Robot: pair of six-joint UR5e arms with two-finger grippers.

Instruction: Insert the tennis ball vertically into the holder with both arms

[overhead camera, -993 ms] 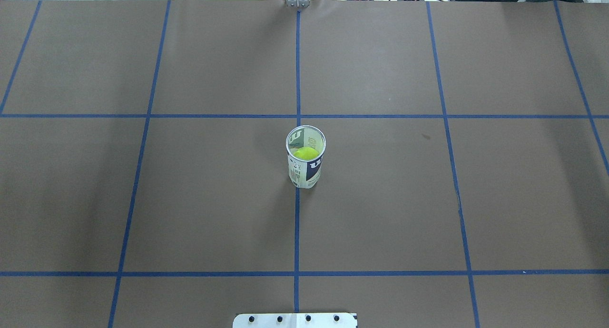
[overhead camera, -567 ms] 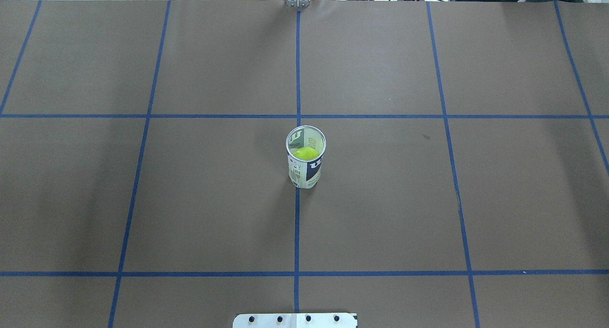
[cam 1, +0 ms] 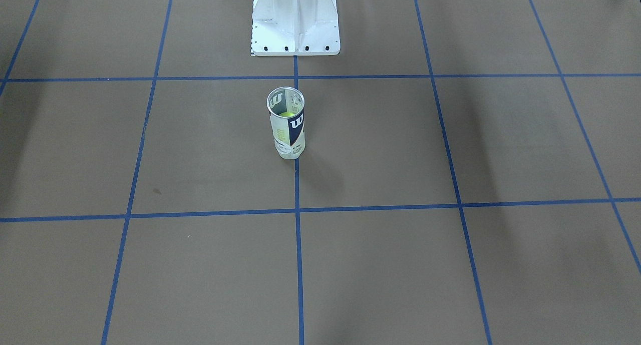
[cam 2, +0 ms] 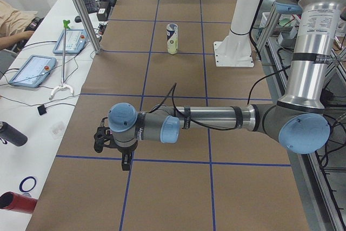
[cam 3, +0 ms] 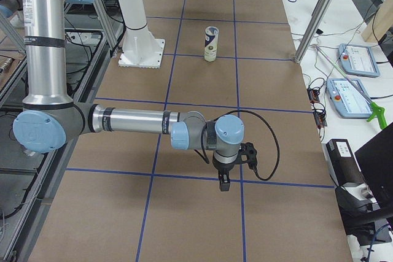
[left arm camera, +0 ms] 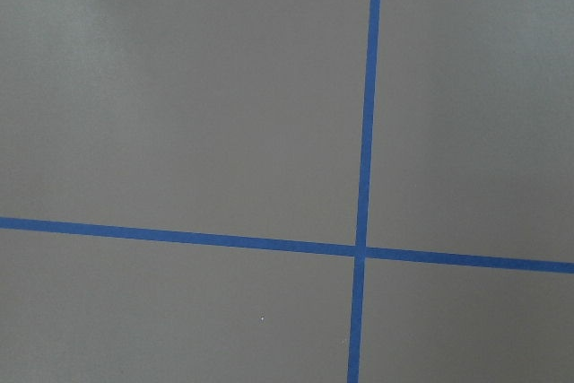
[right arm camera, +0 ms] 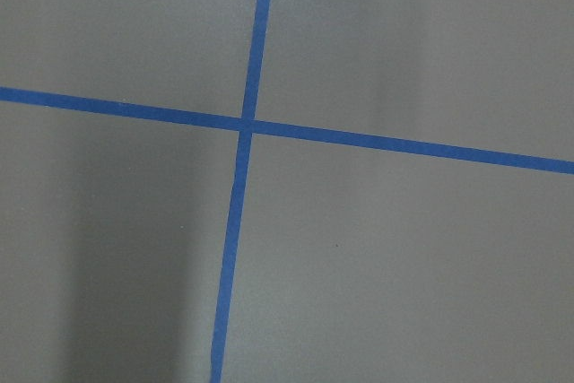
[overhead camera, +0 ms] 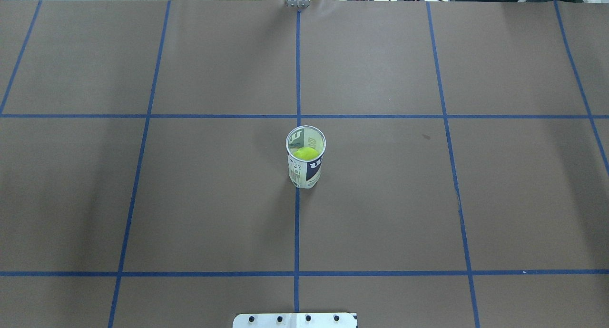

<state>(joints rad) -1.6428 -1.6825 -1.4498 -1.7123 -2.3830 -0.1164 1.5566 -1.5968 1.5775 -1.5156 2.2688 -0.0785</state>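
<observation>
The holder is a clear tube with a white and navy label. It stands upright near the table's middle, on the centre tape line, and also shows in the front view. A yellow-green tennis ball lies inside it, below the rim. Both arms are stretched low over the table's ends, far from the holder. The left gripper shows only in the exterior left view and the right gripper only in the exterior right view. I cannot tell whether either is open or shut. Both wrist views show only brown paper and tape lines.
The white pedestal base stands behind the holder on the robot's side. Blue tape lines divide the brown table cover into squares. Side benches hold tablets and tools beyond the table edges.
</observation>
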